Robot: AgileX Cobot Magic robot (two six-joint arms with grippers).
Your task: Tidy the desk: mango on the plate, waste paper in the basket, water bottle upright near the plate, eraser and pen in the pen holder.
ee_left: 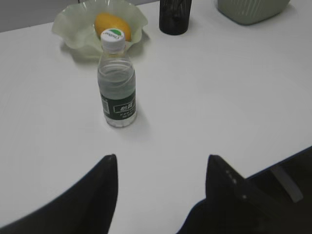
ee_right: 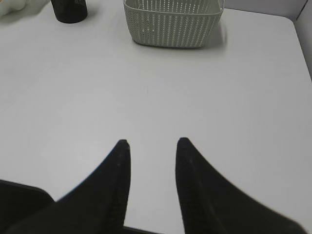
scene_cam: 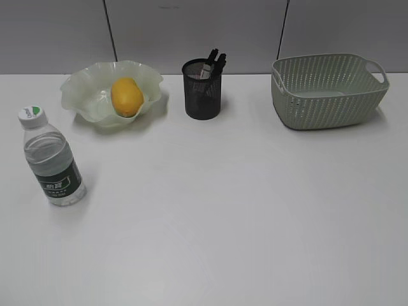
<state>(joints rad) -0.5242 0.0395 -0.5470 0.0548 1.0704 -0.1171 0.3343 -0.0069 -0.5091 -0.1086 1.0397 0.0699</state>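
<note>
The mango [scene_cam: 127, 96] lies in the wavy-rimmed green plate [scene_cam: 81, 89] at the back left. The water bottle [scene_cam: 52, 159] stands upright in front of the plate; it also shows in the left wrist view [ee_left: 117, 87]. The black mesh pen holder [scene_cam: 203, 89] holds a pen [scene_cam: 215, 64] and a pale item. The green basket [scene_cam: 328, 89] stands at the back right. The waste paper is not visible. My left gripper [ee_left: 161, 158] is open and empty, short of the bottle. My right gripper [ee_right: 152, 142] is open and empty over bare desk [scene_cam: 229, 210]. Neither gripper shows in the exterior view.
A grey panelled wall runs behind the desk. In the right wrist view the basket [ee_right: 173, 22] and the pen holder [ee_right: 69, 10] stand far ahead, and the desk's right edge [ee_right: 303, 44] is near the basket.
</note>
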